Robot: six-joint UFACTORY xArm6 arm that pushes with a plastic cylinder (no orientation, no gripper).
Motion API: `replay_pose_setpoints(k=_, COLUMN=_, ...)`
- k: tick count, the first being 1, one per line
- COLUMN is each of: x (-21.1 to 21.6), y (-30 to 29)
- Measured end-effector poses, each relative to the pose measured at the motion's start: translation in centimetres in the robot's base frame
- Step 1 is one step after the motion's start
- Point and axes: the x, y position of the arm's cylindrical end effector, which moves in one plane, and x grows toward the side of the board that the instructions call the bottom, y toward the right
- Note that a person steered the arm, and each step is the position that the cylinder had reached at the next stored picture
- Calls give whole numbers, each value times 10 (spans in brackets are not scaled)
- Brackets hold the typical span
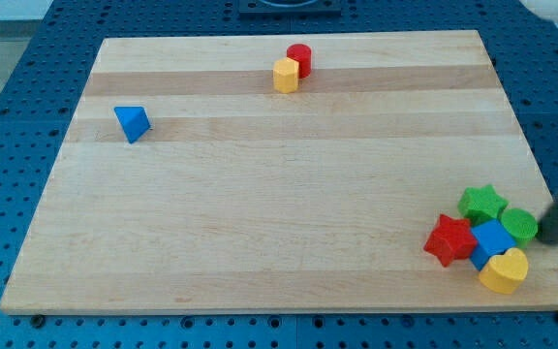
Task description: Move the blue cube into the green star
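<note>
The blue cube [493,239] sits in a tight cluster at the view's bottom right, just below the green star [481,204] and touching it. A red star [450,239] is at the cube's left, a yellow heart [505,270] below it, and a green round block [519,225] at its upper right. My rod comes in from the view's right edge, and my tip [547,237] is just right of the green round block, close to the cluster.
A blue triangular block [132,122] lies at the view's upper left. A red cylinder [299,58] and a yellow hexagonal block [286,75] touch near the view's top centre. The wooden board [260,194] rests on a blue perforated table.
</note>
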Motion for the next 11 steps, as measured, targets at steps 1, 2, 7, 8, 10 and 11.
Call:
replay_pose_setpoints(k=1, x=23, y=0)
replay_pose_setpoints(k=2, x=23, y=0)
replay_pose_setpoints(k=7, x=33, y=-60)
replay_pose_setpoints(k=8, x=-49, y=-67)
replay_pose_setpoints(k=10, x=-110, y=-84)
replay_pose_setpoints(k=11, x=-80, y=-74)
